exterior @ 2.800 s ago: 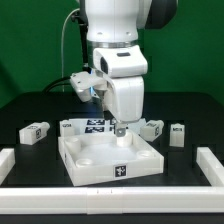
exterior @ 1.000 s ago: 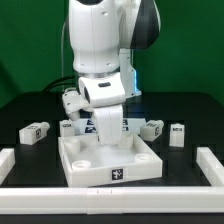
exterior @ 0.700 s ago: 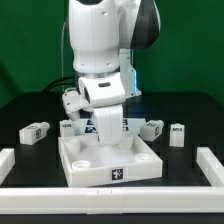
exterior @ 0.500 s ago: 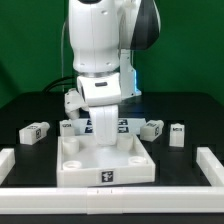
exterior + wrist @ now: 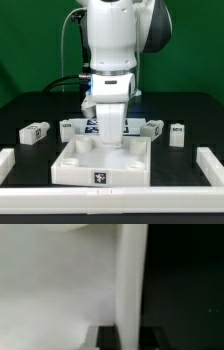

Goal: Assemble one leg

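My gripper (image 5: pixel 108 141) reaches straight down to the far rim of the large white square panel (image 5: pixel 100 162). In the wrist view the panel's rim wall (image 5: pixel 130 280) runs between my two dark fingers (image 5: pixel 107 338), so the gripper (image 5: pixel 132 339) is shut on it. Several legs, stubby white pegs with square tags, lie on the black table. One leg (image 5: pixel 35 132) is at the exterior view's left, one (image 5: pixel 70 128) is beside the panel's far left corner, and two (image 5: pixel 153 127) (image 5: pixel 178 134) are at the right. None is held.
The marker board (image 5: pixel 92 124) lies just behind the panel, partly hidden by my arm. White rails stand at the exterior view's left (image 5: pixel 8 160), right (image 5: pixel 212 165) and front (image 5: pixel 110 198).
The arm has moved down and slightly to the exterior view's left and straightened. The panel has turned with it from a skewed pose to square with the front rail, shifting a little left.
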